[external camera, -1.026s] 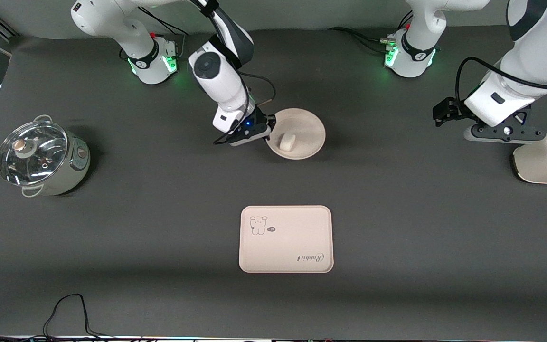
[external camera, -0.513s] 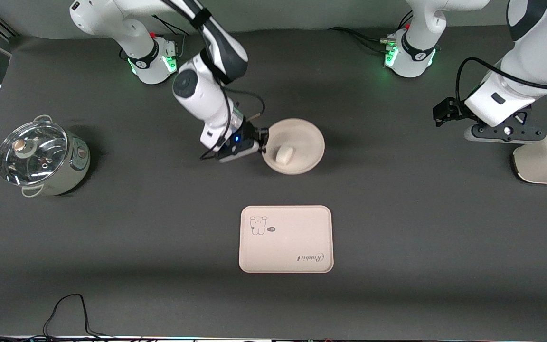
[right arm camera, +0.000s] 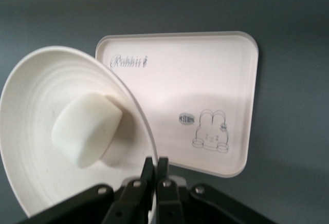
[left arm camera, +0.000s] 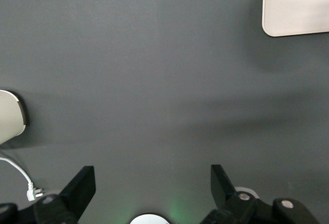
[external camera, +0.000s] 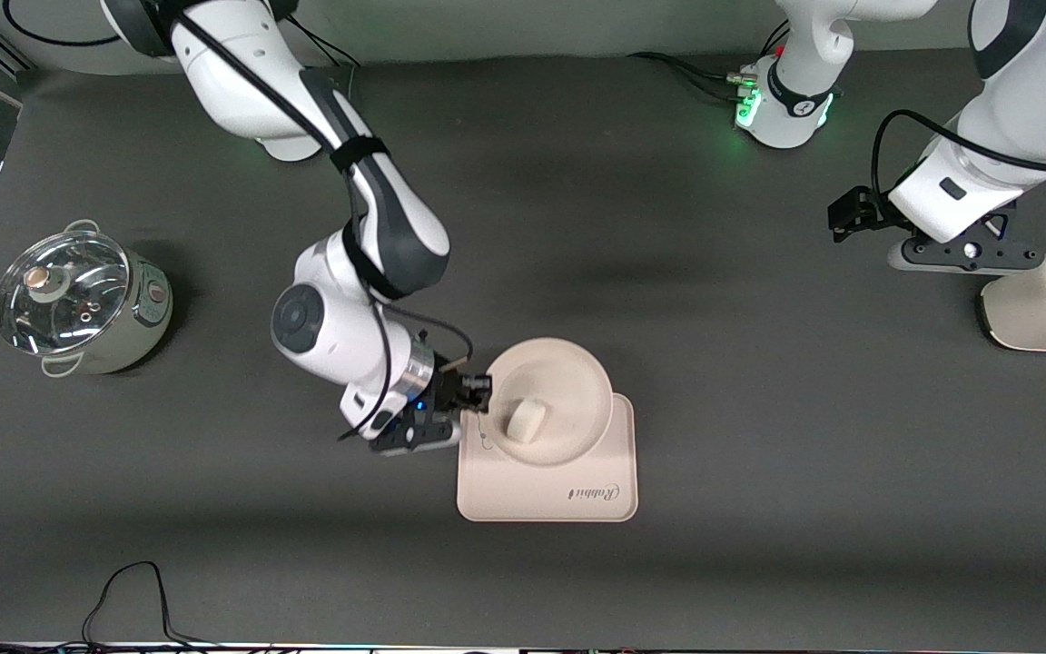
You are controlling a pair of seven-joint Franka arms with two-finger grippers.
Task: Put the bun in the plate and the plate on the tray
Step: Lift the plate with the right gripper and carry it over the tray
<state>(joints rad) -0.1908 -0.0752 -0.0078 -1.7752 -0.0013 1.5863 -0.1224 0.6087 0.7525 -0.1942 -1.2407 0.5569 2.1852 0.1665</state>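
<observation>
Pot (external camera: 78, 300): a round metal cooking pot with a clear glass lid and a knob stood at the right arm's end of the table; well apart from everything else.
Right gripper (external camera: 476, 392): its fingers (right arm camera: 154, 175) were pressed onto the rim of the plate, pinching it; it hung over the tray's edge.
Plate (external camera: 568, 381): round, cream-white, shallow, with faint rings and a raised rim; held tilted above the tray, overlapping the part of the tray farther from the front camera.
Bun (external camera: 525, 420): a smooth white pillow-shaped lump lying in the plate.
Tray (external camera: 577, 495): a cream-beige rectangle with rounded corners, a cartoon rabbit and "Rabbit" script; flat on the dark matte table (external camera: 759, 409).
Left gripper (left arm camera: 149, 183): fingers spread wide, gripping nothing; this arm waited above the table beside the toaster.
Toaster (external camera: 1045, 304): a glossy cream toaster at the left arm's end.
</observation>
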